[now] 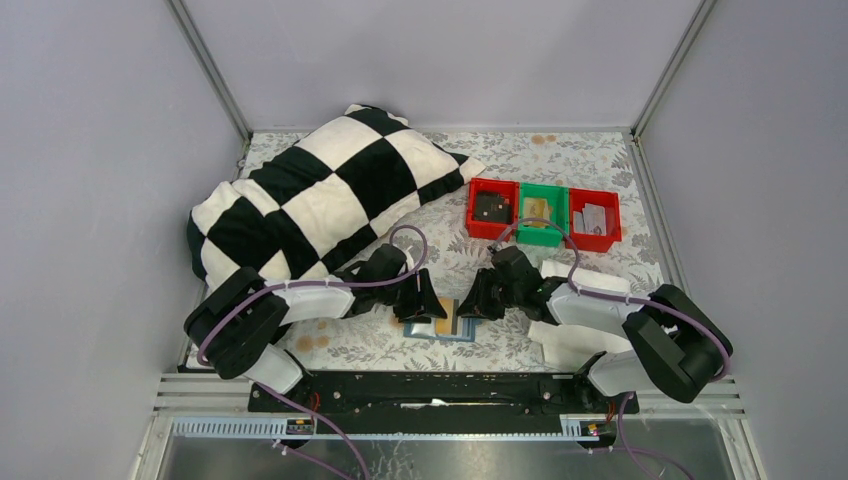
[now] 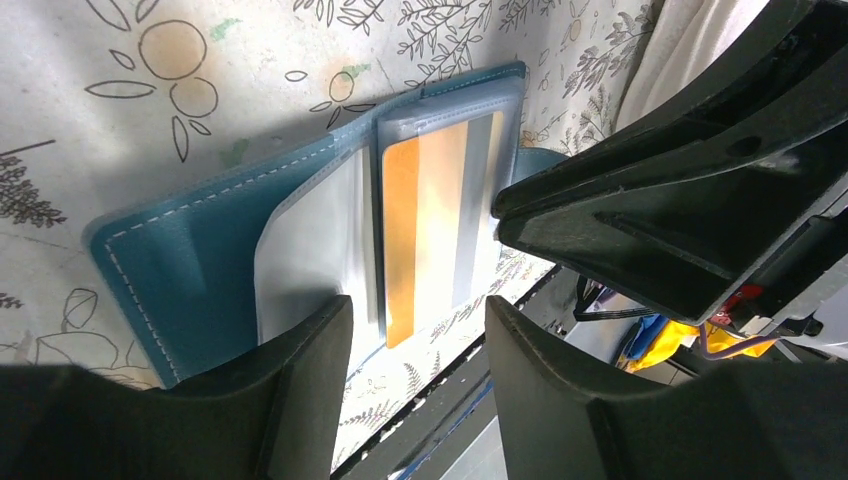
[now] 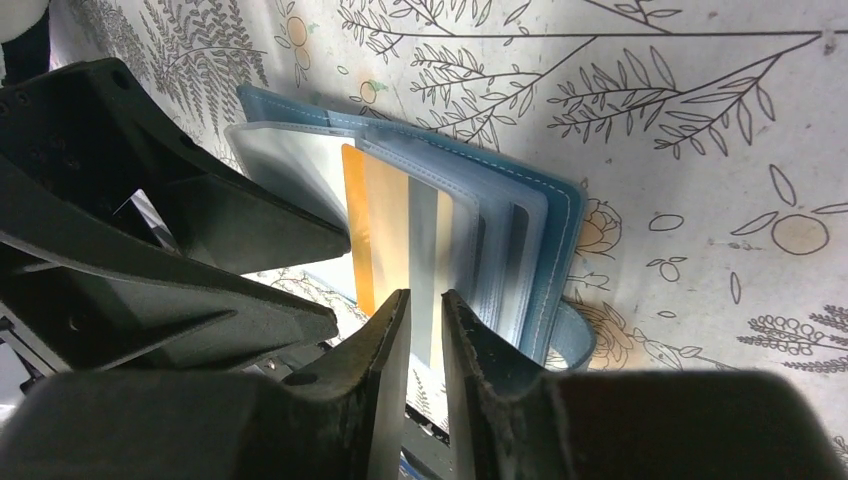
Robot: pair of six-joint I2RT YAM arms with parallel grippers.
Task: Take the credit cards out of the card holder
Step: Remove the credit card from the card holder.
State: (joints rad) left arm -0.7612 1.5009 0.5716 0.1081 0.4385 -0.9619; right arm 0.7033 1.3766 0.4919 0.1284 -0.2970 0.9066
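Note:
The teal card holder (image 1: 466,331) lies open on the floral tablecloth near the front edge, between both grippers. In the left wrist view it (image 2: 190,260) shows clear sleeves, and an orange, cream and grey card (image 2: 430,220) sits in one sleeve. My left gripper (image 2: 418,305) is open; its left finger sits over the left clear sleeve, and the card end lies between the fingers. In the right wrist view my right gripper (image 3: 425,295) is nearly closed, with a narrow gap, directly over the card (image 3: 390,230) and pinching nothing. The snap tab (image 3: 575,335) pokes out.
A black-and-white checkered pillow (image 1: 320,200) fills the back left. A red bin (image 1: 491,208), a green bin (image 1: 541,212) and another red bin (image 1: 594,218) stand in a row at the back right with small items inside. The black front rail (image 1: 430,385) runs just below the holder.

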